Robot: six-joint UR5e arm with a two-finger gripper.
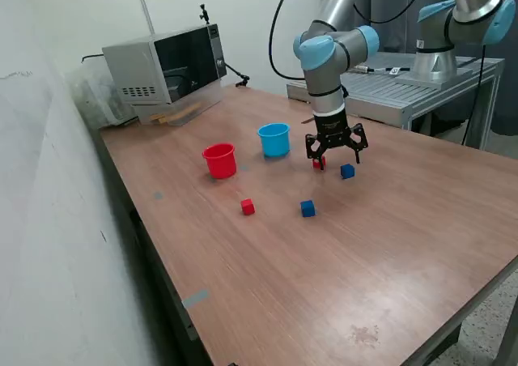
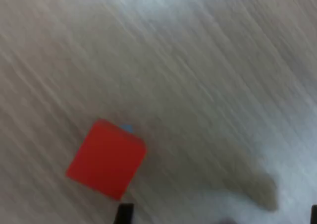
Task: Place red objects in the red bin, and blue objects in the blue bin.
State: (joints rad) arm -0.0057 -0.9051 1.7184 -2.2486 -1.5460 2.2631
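My gripper (image 1: 334, 157) hangs open just above the table, jaws spread wide. A red cube (image 1: 320, 163) lies on the wood under its side nearer the cups. In the wrist view that red cube (image 2: 106, 158) sits off to one side of the fingertips (image 2: 124, 215), not between them. One blue cube (image 1: 347, 171) rests just in front of the gripper in the exterior view. A second red cube (image 1: 248, 207) and a second blue cube (image 1: 307, 208) lie nearer the front. The red bin (image 1: 219, 160) and the blue bin (image 1: 274, 139) stand upright on the exterior view's left of the gripper.
A microwave (image 1: 166, 66) stands at the back corner of the wooden table (image 1: 324, 285). A second arm (image 1: 457, 22) is mounted on a metal platform (image 1: 405, 91) behind the table. A wall runs along the exterior view's left.
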